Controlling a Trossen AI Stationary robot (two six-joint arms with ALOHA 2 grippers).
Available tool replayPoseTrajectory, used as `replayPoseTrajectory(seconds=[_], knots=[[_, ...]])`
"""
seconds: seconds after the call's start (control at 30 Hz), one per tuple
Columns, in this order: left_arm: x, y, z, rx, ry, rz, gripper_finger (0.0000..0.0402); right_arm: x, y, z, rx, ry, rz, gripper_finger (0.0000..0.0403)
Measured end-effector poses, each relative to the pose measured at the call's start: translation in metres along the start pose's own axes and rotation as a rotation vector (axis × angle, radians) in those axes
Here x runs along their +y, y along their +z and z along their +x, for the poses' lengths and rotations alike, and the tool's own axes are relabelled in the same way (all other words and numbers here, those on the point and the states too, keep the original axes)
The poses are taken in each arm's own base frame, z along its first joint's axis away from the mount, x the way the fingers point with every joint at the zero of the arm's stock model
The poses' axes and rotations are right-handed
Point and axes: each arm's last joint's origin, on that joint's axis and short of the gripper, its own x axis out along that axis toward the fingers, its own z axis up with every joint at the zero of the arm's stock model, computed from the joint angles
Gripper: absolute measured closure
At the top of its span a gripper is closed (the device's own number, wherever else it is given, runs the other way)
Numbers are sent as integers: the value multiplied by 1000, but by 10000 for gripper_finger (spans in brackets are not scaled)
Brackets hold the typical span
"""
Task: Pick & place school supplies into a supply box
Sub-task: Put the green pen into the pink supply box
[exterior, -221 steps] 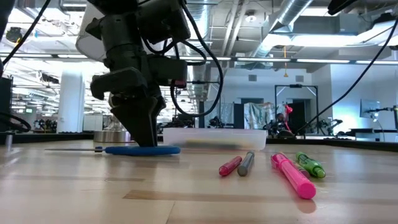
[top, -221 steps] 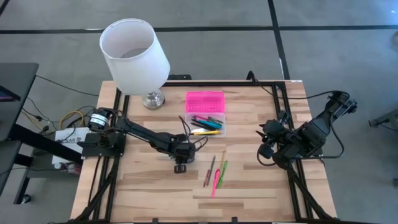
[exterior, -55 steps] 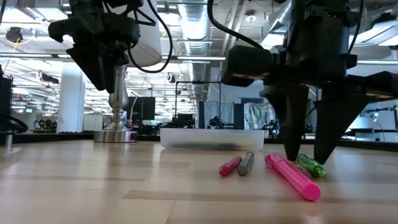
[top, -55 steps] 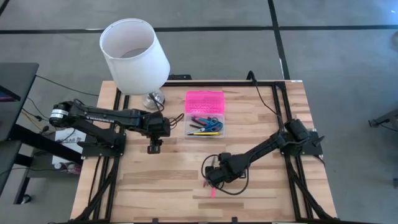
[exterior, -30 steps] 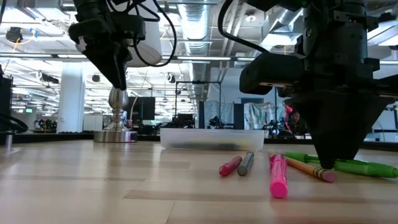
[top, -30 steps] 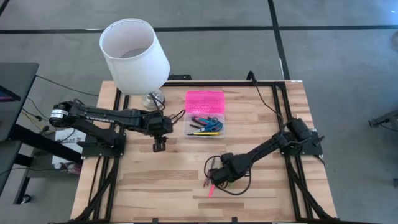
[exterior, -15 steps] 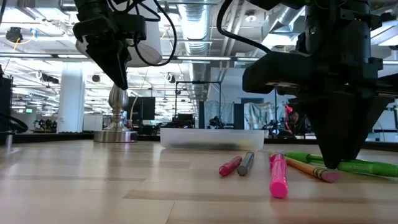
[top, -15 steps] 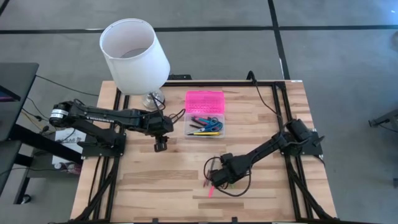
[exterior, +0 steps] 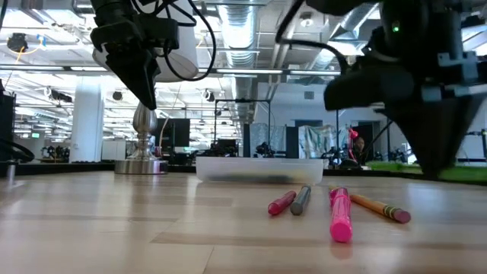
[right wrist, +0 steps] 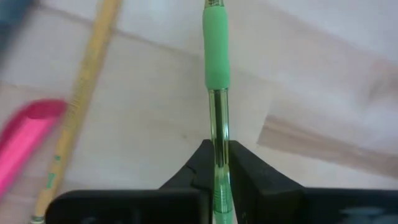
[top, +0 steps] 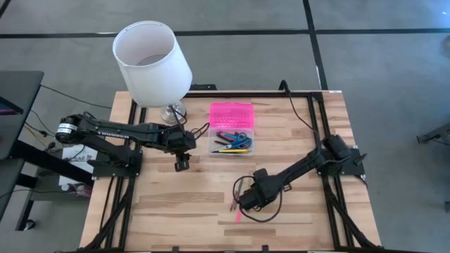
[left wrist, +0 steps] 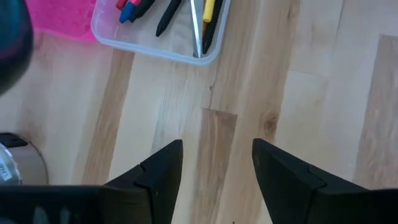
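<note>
R gripper (right wrist: pixel 216 163) is pinching a green pen (right wrist: pixel 216 53), fingers pressed on its clear barrel so the green grip end sticks out ahead. It sits over the table (top: pixel 155 218) toward the near edge, right of centre. Low view shows the pen off the wood, so prob. mid-lift for the carry to the box.

Still flat on the wood just beside it: pink marker (exterior: pixel 340 215), yellow pencil (exterior: pixel 379 207), plus a pink pen (exterior: pixel 281 202) and grey pen (exterior: pixel 301 199) side by side. Loose, so they wait their turn.

L gripper (left wrist: pixel 213 163) hovers farther back, left of centre, fingers part open and empty; looks parked clear of the R arm's path.

Supply box (top: pixel 233 138) sits near the far edge, centre: clear base w/ several supplies in it, pink lid (top: pixel 231 112) folded open behind it, so drop-in is unobstructed. Lamp (top: pixel 152 63) stands at far-left corner.
</note>
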Motion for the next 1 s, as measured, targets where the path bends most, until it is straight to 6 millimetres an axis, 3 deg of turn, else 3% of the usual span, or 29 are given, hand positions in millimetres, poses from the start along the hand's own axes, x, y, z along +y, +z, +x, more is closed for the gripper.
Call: replayPoseTrajectory(seconds=[0.2,0.4,0.77,1.0], knots=[[1,0,0,-6,22,0,212,-12,21,-24,-88,21,-24,387],[1,0,0,-6,22,-18,212,-23,56,-43,-216,44,-138,387],[2,0,0,-18,81,-62,212,-20,142,-38,-311,90,-449,383],[2,0,0,-20,71,-194,212,-24,187,-37,-391,139,-563,389]])
